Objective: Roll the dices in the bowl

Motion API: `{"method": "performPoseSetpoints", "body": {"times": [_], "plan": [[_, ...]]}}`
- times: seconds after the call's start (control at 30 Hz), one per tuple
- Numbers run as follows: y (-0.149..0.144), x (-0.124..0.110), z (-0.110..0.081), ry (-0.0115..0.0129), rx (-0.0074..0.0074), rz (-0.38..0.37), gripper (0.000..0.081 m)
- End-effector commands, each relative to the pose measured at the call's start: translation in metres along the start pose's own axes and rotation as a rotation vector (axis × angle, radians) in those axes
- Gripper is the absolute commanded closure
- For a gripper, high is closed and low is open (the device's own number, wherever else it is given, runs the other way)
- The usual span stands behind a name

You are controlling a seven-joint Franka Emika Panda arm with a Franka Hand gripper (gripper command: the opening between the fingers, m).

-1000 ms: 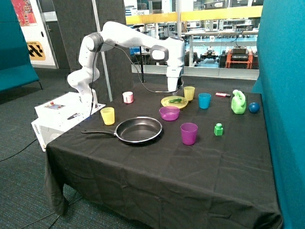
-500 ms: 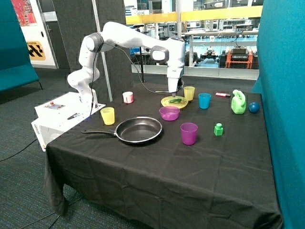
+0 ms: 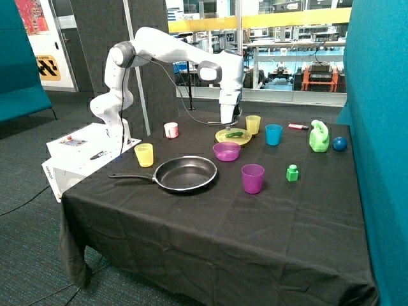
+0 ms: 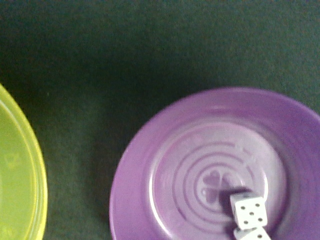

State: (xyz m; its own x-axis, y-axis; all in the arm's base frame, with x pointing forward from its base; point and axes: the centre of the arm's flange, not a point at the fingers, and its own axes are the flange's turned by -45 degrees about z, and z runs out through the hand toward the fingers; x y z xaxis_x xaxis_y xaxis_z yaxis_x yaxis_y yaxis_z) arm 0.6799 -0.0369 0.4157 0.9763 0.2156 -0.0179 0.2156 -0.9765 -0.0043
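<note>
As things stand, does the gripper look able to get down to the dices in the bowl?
Probably yes. The gripper hangs just above the bowl, and the dices lie uncovered on the bowl's floor near its wall, with nothing over them.

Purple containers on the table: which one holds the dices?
The bowl, low and wide beside the yellow plate, holds both dices. The taller purple cup sits apart, nearer the green block.

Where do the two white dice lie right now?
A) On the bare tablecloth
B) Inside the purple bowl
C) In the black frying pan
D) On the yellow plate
B: the wrist view shows the dice resting on the ringed floor of the purple bowl, near its rim, with the yellow plate apart beside it.
</note>
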Motion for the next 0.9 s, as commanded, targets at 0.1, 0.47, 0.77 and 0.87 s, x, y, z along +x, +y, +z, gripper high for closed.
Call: {"method": "performPoseSetpoints", "body": {"times": [0.1,0.47,0.77,0.87], "plan": [[0.003,-0.042,-0.001,0.0178,-0.0044,-0.007,0.0329],[0.013,-0.067,0.003,0.0178,-0.0044,-0.011,0.0341],[0.023,-0.074,-0.001,0.0178,-0.0044,-0.003,0.0344],[0.022,-0.074,-0.003,0.0178,-0.0045,-0.013,0.0343]]}}
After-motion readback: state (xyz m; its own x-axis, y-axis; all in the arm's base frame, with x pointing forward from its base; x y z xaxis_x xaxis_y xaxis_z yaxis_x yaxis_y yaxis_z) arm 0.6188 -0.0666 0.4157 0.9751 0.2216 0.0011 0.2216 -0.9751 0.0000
